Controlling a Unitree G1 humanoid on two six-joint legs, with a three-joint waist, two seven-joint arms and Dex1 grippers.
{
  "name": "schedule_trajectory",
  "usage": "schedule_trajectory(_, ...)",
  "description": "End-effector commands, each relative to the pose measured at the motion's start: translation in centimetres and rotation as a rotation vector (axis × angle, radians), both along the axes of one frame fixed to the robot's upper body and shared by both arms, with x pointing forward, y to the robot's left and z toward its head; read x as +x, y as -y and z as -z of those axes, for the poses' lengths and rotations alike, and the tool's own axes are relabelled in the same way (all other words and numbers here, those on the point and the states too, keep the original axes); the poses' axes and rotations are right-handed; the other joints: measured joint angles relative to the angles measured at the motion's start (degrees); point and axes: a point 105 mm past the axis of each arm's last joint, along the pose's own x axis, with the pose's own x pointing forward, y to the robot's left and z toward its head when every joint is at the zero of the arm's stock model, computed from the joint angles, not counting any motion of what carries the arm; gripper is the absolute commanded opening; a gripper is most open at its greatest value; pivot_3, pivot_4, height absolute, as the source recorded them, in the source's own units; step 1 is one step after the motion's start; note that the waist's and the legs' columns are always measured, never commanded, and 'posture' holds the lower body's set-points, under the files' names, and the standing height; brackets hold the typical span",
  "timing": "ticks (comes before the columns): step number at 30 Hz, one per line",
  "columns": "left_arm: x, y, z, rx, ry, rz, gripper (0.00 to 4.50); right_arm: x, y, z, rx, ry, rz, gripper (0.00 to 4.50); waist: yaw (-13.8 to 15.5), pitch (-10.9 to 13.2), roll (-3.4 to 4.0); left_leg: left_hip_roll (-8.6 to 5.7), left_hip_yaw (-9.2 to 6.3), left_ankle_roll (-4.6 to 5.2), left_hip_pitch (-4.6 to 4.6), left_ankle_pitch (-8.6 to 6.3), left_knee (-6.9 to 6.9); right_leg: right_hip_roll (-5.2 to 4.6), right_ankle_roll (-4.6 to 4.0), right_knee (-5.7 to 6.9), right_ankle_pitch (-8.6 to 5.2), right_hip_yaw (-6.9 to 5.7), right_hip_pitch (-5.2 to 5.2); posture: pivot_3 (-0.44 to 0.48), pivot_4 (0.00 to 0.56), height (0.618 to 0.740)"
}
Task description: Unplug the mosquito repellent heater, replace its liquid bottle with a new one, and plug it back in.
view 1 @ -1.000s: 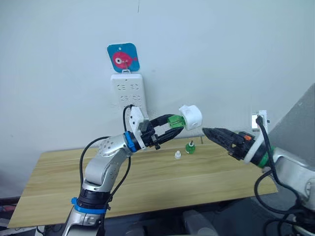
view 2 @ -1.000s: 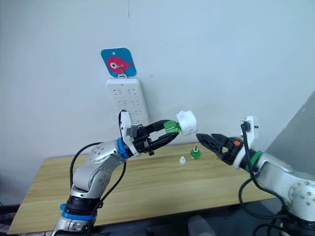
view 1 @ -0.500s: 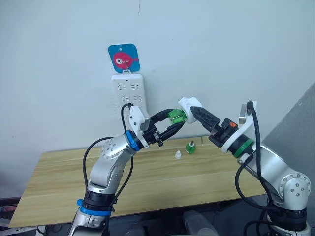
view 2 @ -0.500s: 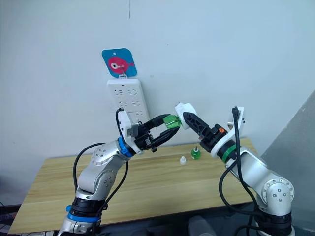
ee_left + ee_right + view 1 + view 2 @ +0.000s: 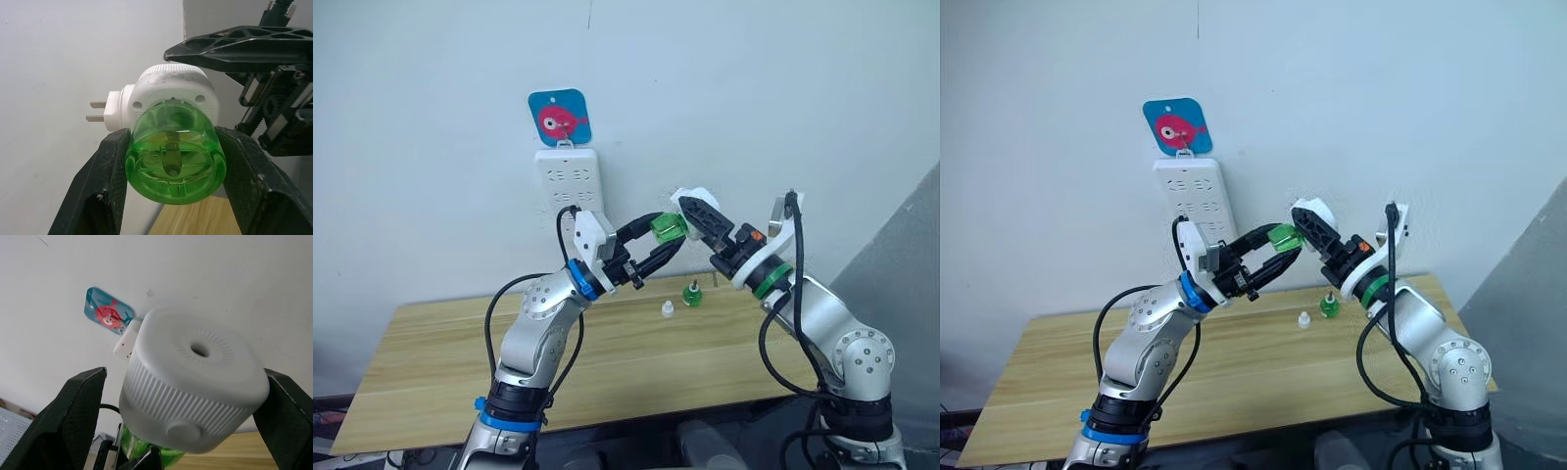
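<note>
The mosquito repellent heater (image 5: 689,200) is a rounded white unit with a vent hole on top and two prongs, held up in the air in front of the wall. Its green liquid bottle (image 5: 173,156) is screwed into its underside. My left gripper (image 5: 666,235) is shut on that bottle. My right gripper (image 5: 186,372) is open, with a finger on each side of the heater's white body (image 5: 195,377). One finger touches the body and the other stands a little off it.
A white power strip (image 5: 570,181) hangs on the wall under a blue fish sticker (image 5: 559,116), just left of the heater. On the wooden table (image 5: 607,362) below stand another small green bottle (image 5: 691,292) and a little white cap (image 5: 667,309).
My right gripper has come in from the right and up, and its fingers now stand around the heater. The left gripper still holds the bottle and has shifted only slightly.
</note>
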Motion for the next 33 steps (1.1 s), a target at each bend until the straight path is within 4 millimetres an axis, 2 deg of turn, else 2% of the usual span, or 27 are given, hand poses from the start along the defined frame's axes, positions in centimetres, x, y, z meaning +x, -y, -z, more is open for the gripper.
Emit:
schedule_trajectory(1,-0.5,0.2,-0.9,-0.008,0.051,0.009,2.34,0.0,-0.3,-1.6,0.027,0.056,-0.006,3.93,0.0,0.0,0.0,0.0,0.0,0.0,0.0,0.0,0.0,0.0,0.0,0.0,0.0,0.0,0.0,-0.189,0.006,0.74)
schedule_trajectory(3,-0.6,0.2,-0.8,-0.007,0.049,0.013,2.34,0.0,-0.5,-1.8,0.03,0.058,-0.007,3.27,-0.1,0.0,0.01,0.0,0.02,0.0,0.0,0.0,0.0,0.0,0.0,0.0,0.0,0.02,-0.01,-0.189,0.006,0.74)
schedule_trajectory(4,-0.6,0.2,-0.8,-0.005,0.051,0.011,2.34,0.0,-0.5,-1.9,0.032,0.059,-0.008,3.16,0.0,-0.1,-0.01,0.01,0.02,0.0,-0.01,0.0,0.0,0.01,0.0,0.0,0.0,0.03,-0.02,-0.187,0.005,0.74)
schedule_trajectory(15,-0.5,-0.2,-0.3,0.01,0.046,-0.01,2.34,-0.1,-0.8,-2.2,0.026,0.064,-0.013,3.14,0.0,-0.1,0.01,0.01,0.02,0.0,-0.01,0.0,-0.01,0.01,0.0,-0.01,0.0,0.03,-0.03,-0.186,0.007,0.74)
schedule_trajectory(16,-0.5,-0.4,-0.1,0.019,0.045,-0.014,3.07,-0.2,-0.7,-2.3,0.025,0.065,-0.011,3.14,0.0,-0.1,0.01,0.01,0.02,0.0,-0.01,0.0,-0.01,0.01,0.0,-0.01,0.0,0.03,-0.03,-0.186,0.007,0.74)
schedule_trajectory(19,-0.2,-1.4,0.9,0.058,0.015,-0.058,3.86,-0.2,-0.6,-2.3,0.018,0.071,-0.003,3.12,0.0,-0.1,0.01,0.01,0.03,0.0,-0.01,0.0,-0.02,0.01,0.0,-0.01,0.0,0.04,-0.03,-0.192,0.011,0.74)
schedule_trajectory(21,-0.3,-2.5,1.7,0.092,-0.016,-0.083,4.5,-0.2,-0.4,-2.4,-0.006,0.087,0.004,3.12,-0.1,-0.1,0.01,0.02,0.03,0.01,-0.01,0.0,-0.04,0.01,0.0,-0.01,0.0,0.04,-0.05,-0.198,0.014,0.74)
schedule_trajectory(27,-0.9,-7.0,3.2,0.169,-0.117,-0.171,4.5,-0.4,0.0,-2.6,-0.186,0.198,0.036,3.11,-0.1,-0.1,0.01,0.06,0.07,0.01,-0.02,0.0,-0.15,0.02,0.0,-0.01,-0.01,0.07,-0.15,-0.204,0.028,0.74)
schedule_trajectory(31,-0.6,-11.0,2.9,0.184,-0.175,-0.265,4.5,-0.8,0.2,-2.7,-0.37,0.312,0.039,3.11,0.0,-0.1,-0.01,0.06,0.1,0.0,0.02,0.0,-0.37,0.01,0.01,-0.12,-0.02,0.08,-0.19,-0.2,0.041,0.74)
schedule_trajectory(33,-0.2,-13.0,2.3,0.188,-0.19,-0.303,4.5,-1.1,0.3,-2.1,-0.464,0.357,0.021,3.11,0.0,-0.1,-0.04,0.06,0.12,0.0,0.07,0.0,-0.53,0.01,0.01,-0.17,-0.02,0.1,-0.21,-0.198,0.043,0.74)
